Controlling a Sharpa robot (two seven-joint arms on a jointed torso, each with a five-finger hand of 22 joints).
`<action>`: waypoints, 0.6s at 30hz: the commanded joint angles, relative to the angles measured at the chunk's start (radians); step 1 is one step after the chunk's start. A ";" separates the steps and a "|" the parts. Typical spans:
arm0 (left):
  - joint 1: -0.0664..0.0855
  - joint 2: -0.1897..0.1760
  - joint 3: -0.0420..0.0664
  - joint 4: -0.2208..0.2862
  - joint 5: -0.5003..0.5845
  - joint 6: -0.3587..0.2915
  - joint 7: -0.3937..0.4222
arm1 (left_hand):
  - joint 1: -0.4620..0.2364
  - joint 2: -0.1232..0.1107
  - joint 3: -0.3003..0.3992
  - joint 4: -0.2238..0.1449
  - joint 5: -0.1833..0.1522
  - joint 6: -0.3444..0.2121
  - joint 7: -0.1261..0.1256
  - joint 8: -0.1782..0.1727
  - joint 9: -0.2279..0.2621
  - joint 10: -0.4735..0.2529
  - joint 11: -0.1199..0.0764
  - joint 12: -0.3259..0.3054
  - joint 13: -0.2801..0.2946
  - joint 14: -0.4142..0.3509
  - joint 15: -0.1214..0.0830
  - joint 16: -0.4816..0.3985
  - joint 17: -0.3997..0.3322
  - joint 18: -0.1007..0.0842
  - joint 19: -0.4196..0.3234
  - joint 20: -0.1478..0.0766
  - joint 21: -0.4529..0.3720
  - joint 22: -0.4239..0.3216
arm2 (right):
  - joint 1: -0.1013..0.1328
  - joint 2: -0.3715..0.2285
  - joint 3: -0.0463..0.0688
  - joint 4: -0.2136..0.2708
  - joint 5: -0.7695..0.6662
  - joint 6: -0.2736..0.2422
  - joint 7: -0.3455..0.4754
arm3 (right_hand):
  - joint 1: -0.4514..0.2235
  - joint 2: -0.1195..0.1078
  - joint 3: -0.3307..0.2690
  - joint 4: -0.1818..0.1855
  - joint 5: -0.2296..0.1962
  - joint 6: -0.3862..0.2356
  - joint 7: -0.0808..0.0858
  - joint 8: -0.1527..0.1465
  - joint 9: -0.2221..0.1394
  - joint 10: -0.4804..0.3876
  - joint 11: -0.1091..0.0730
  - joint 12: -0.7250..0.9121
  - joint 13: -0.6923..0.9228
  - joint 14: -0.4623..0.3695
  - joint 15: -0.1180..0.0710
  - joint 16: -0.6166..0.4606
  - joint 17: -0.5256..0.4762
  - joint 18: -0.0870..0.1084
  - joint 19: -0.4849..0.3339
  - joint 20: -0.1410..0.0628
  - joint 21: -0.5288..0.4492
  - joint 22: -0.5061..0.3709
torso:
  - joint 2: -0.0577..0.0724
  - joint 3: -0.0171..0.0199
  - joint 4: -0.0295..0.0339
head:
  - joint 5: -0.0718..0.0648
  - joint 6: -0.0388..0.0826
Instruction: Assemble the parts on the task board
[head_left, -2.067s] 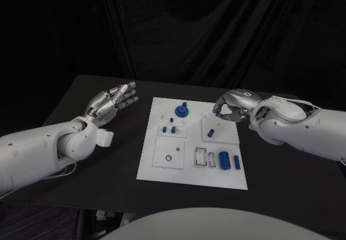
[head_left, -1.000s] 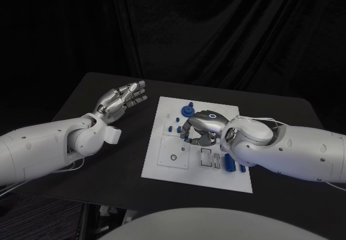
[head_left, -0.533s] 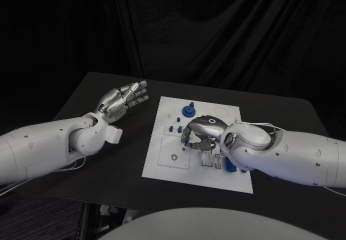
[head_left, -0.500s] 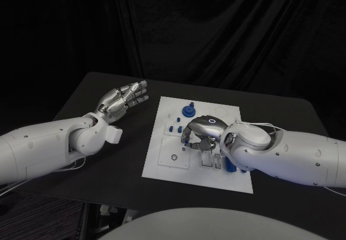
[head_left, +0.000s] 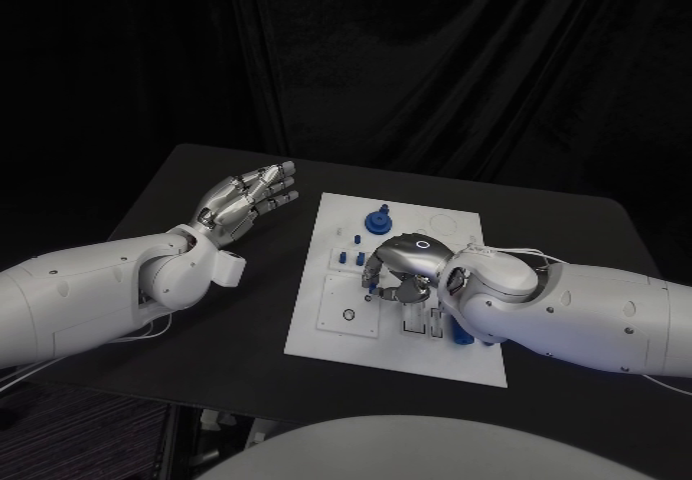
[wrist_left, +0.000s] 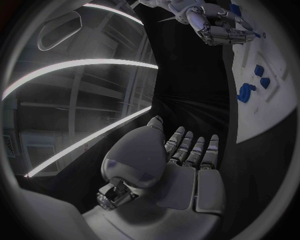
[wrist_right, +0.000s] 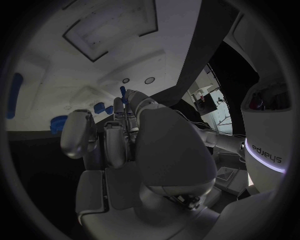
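right fingers: fingers (wrist_right: 128, 107) of the right hand (head_left: 404, 266) are curled together on a small blue peg-shaped part (wrist_right: 123, 92), pinched at the tips so it can go into a seat below
part axis: long axis runs out past the fingertips, aimed at the board; exact tilt unclear
part location: over the middle of the white rectangular task board (head_left: 325, 340), beside the blue pegs (head_left: 346, 259) already standing
left hand: silver left hand (head_left: 242, 200) flat, spread, holding nothing, parked off the board over the black counter (head_left: 188, 180), likely to stay clear
other: big blue round knob (head_left: 378, 221) at the far end
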 joint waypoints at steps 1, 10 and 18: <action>-0.001 0.002 0.001 0.000 0.002 0.016 0.071 | 0.010 -0.001 0.007 0.002 0.007 0.008 0.052 0.005 0.001 0.000 0.007 0.003 0.001 0.005 0.005 0.004 0.001 -0.016 0.008 0.000 0.004 0.001 | -0.004 0.002 0.000 -0.001 -0.009 -0.011 -0.008 | 0.004 0.008 0.000 -0.008 -0.005 -0.005 0.000 -0.006 0.002 0.013 -0.007 0.004 0.001 0.036 -0.004 0.001 0.028 0.012 0.002 -0.005 0.003 0.155 | 0.000 0.0003 0.0010 | -0.001 0.000; -0.002 0.003 0.001 -0.001 0.002 0.017 0.072 | 0.010 -0.001 0.008 0.002 0.007 0.010 0.055 0.006 0.001 0.002 0.010 0.007 0.001 0.008 0.006 0.009 0.002 -0.017 0.011 0.000 0.008 0.003 | -0.009 0.008 0.000 -0.007 -0.009 -0.010 -0.006 | 0.004 0.008 0.000 -0.008 -0.005 -0.005 0.000 -0.006 0.002 0.013 -0.007 0.004 0.001 0.036 -0.004 0.001 0.028 0.012 0.002 -0.005 0.003 0.155 | 0.000 -0.0007 0.0008 | -0.001 0.000; -0.002 0.004 0.001 -0.002 0.002 0.019 0.072 | 0.010 -0.001 0.009 0.002 0.007 0.011 0.055 0.006 0.001 0.003 0.011 0.008 0.002 0.008 0.006 0.010 0.002 -0.017 0.012 0.000 0.009 0.003 | -0.010 0.010 0.000 -0.010 -0.009 -0.004 -0.006 | 0.004 0.008 0.000 -0.009 -0.006 -0.004 0.000 -0.006 0.003 0.014 -0.007 0.004 0.001 0.035 -0.004 0.000 0.026 0.012 0.001 -0.005 0.001 0.154 | 0.000 -0.0001 0.0006 | -0.008 0.000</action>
